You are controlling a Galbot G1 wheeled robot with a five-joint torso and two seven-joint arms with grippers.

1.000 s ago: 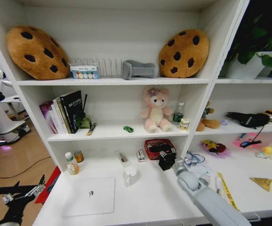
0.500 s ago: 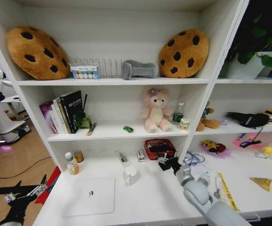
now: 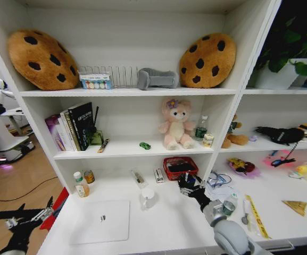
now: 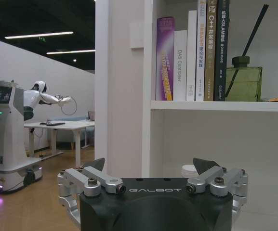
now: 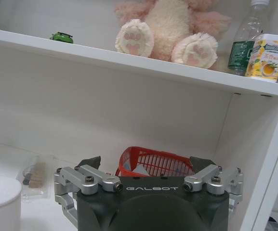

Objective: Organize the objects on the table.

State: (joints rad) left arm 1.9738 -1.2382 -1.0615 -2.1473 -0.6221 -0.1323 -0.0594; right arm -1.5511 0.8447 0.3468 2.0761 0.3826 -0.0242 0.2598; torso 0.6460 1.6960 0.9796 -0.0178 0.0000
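Head view: right gripper [image 3: 188, 184] hovers, fingers spread, just before the red basket [image 3: 180, 167].
White mug [image 3: 147, 197] and silver laptop [image 3: 101, 220] sit on the table [image 3: 174, 223]; left gripper [image 3: 28, 219], also spread, hangs beside its edge.

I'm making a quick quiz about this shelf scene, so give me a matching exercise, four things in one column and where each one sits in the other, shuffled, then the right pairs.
Things:
1. silver laptop
2. tiny green toy car
3. red basket
4. right gripper

Places:
A. on the middle shelf, beside the pink plush toy
B. above the desk top, just in front of the red basket, open
C. flat on the desk top, closed, near its front left
D. at the back of the desk top, under the middle shelf

Pairs: 1-C, 2-A, 3-D, 4-B
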